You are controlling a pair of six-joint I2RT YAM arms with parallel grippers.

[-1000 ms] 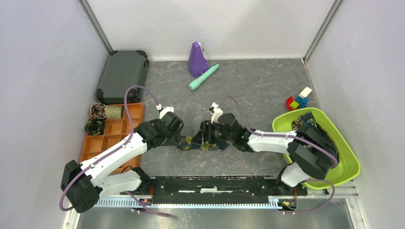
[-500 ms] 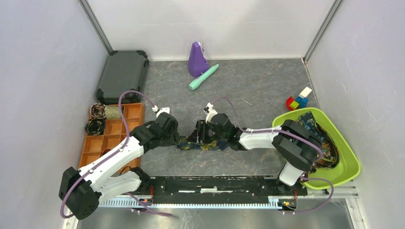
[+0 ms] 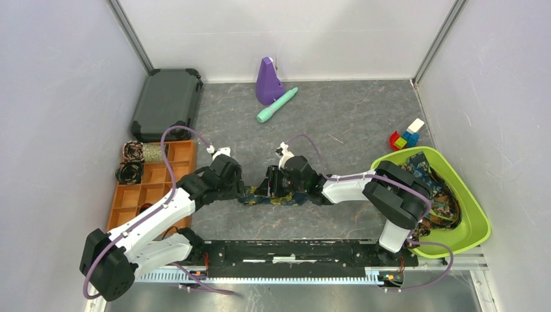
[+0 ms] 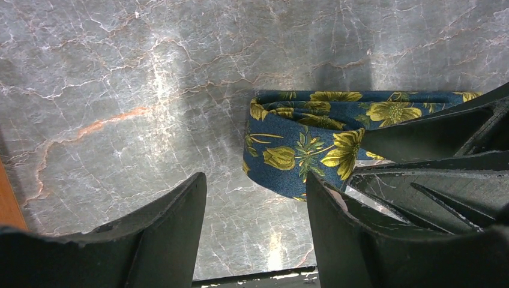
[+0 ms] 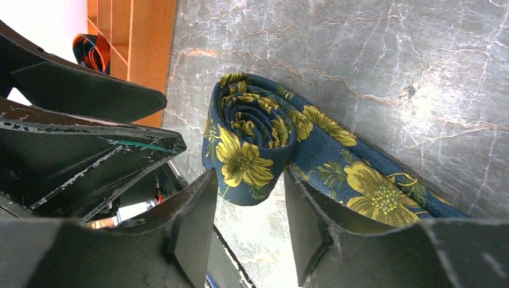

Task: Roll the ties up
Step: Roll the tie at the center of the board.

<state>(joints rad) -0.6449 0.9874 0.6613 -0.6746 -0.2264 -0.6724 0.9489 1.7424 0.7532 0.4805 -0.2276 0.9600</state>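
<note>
A navy tie with yellow flowers [image 3: 281, 198] lies flat on the table between the two arms, and its left end is rolled into a coil [image 5: 245, 144]. My right gripper [image 5: 248, 180] has its fingertips against both sides of the coil's lower end, but not shut on it. My left gripper [image 4: 257, 189] stands open just left of the coil [image 4: 288, 150] with part of the tie between its fingers. In the top view the left gripper [image 3: 243, 191] and right gripper [image 3: 265, 187] nearly meet over the tie's left end.
More ties are heaped in a green bin [image 3: 477, 221] at the right. An orange divided tray [image 3: 156, 188] at the left holds rolled ties [image 3: 132, 152]. A black case [image 3: 167, 104], purple object [image 3: 266, 81], teal pen [image 3: 277, 105] and toy blocks [image 3: 406, 135] lie farther back.
My right gripper has shifted slightly left and its jaws have narrowed around the coil. The left arm has edged a little left and stays open.
</note>
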